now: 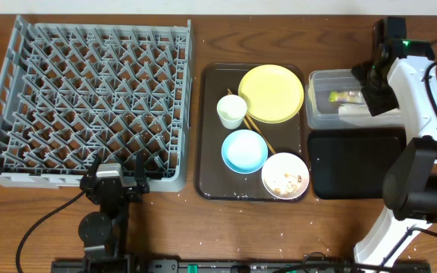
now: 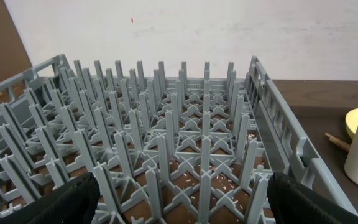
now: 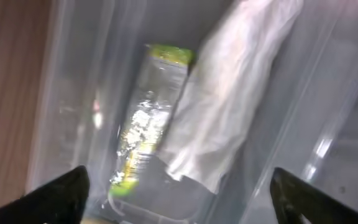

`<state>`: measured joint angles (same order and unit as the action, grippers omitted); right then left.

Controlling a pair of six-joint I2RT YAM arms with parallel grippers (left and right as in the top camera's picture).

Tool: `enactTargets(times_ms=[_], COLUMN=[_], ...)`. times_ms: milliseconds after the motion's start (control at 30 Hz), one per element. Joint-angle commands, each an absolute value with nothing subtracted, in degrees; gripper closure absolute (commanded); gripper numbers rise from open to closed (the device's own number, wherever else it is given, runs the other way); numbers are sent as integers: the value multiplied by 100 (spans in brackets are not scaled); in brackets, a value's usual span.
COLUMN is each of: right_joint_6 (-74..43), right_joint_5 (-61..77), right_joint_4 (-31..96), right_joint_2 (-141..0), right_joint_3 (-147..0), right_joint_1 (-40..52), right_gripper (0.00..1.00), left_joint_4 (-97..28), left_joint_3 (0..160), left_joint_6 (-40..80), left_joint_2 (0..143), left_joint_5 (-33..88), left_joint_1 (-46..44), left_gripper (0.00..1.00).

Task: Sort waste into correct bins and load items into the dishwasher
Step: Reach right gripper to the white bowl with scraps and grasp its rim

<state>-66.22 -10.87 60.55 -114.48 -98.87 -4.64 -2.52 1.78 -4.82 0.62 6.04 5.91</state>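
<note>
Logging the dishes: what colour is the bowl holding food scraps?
The bowl is white, clearest in the overhead view.

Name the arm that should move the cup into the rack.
Left, probably: left end effector is open, facing the rack, cup in its wrist view; right end effector hangs over the tub.

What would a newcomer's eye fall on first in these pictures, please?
Most likely the big grey dish rack filling the left of the overhead view. Next, the bright yellow plate on the brown tray in the middle. At right, the open right pincer hangs over the clear tub holding a wrapper and a napkin.
</note>
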Motion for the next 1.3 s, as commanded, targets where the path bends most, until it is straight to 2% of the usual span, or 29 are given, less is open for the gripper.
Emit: enactTargets(times_ms=[0,200,233,267,367,467,567,800,900,967,1267], right_joint_6=[-5500,-2941,-2464,-2075,-1494,-1376,-1179,-1044,-1044,-1066,-1479], right_joint_5=[-1081,-333,-8,327,934,926,926,928,893,856,569], right_joint_4=[6040,6047,6058,6080,6416,6969,7338,7284,7035,6897,6845], right_joint_2=[-11314,-10921,-10833,-10735,-10538,-10547,-10586,-10586,-10586,-10586,-10573], right_joint_3=[-10269,-10934,-10993,-11004,-11004,-10967,-10659,-9135,-8558,-8348,-8149], right_joint_1=[-443,-211,-141,-56,274,705,1170,2215,2596,2786,3505], right_gripper=[3,15,13,3,1,2,9,19,32,36,43], left_joint_4=[-349,-349,-349,-349,-349,-349,-349,-349,-349,-349,-349], left_joint_3=[23,23,23,23,23,23,23,23,23,23,23], left_joint_6=[-554,-554,-554,-554,-554,-554,-554,-554,-554,-554,-554], left_joint_2=[27,27,27,27,27,27,27,27,27,27,27], left_joint_5=[646,644,646,646,646,646,646,644,646,646,646], left_joint_1=[615,615,615,615,615,615,615,615,615,615,615], left_gripper=[13,13,13,13,13,13,13,13,13,13,13])
